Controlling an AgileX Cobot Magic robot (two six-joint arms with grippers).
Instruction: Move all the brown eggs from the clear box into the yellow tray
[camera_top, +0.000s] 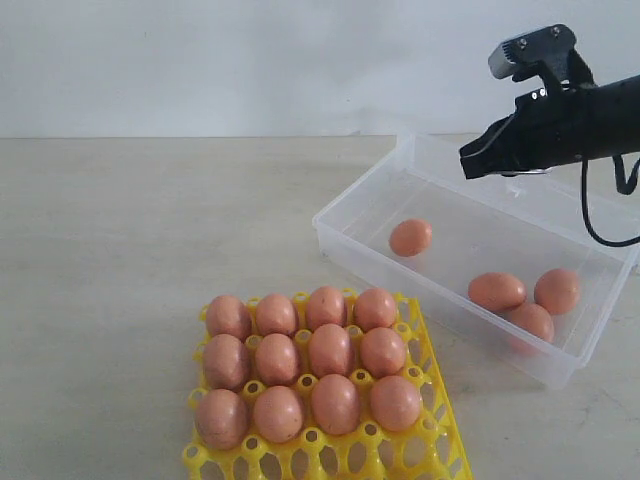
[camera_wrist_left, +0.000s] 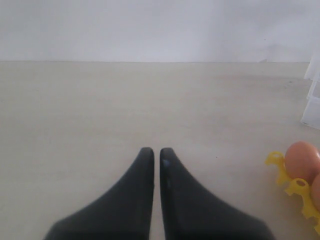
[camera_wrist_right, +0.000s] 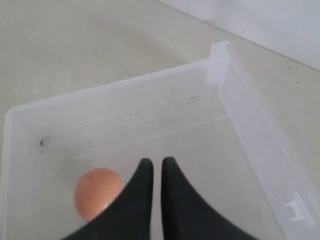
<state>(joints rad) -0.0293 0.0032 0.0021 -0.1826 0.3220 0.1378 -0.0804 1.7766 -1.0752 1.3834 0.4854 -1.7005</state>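
The yellow tray sits at the front with several brown eggs filling its cups. The clear box lies to its right. It holds one lone egg and a cluster of three eggs near its right end. My right gripper hangs shut above the box's far side, with nothing between its fingers. In the right wrist view the right gripper is over the box floor, and the lone egg lies beside one finger. My left gripper is shut over bare table, with the tray's corner and an egg off to one side.
The tabletop is a pale beige surface that runs back to a white wall. The tray's front row of cups holds no eggs. A black cable hangs from the right arm above the box's right end.
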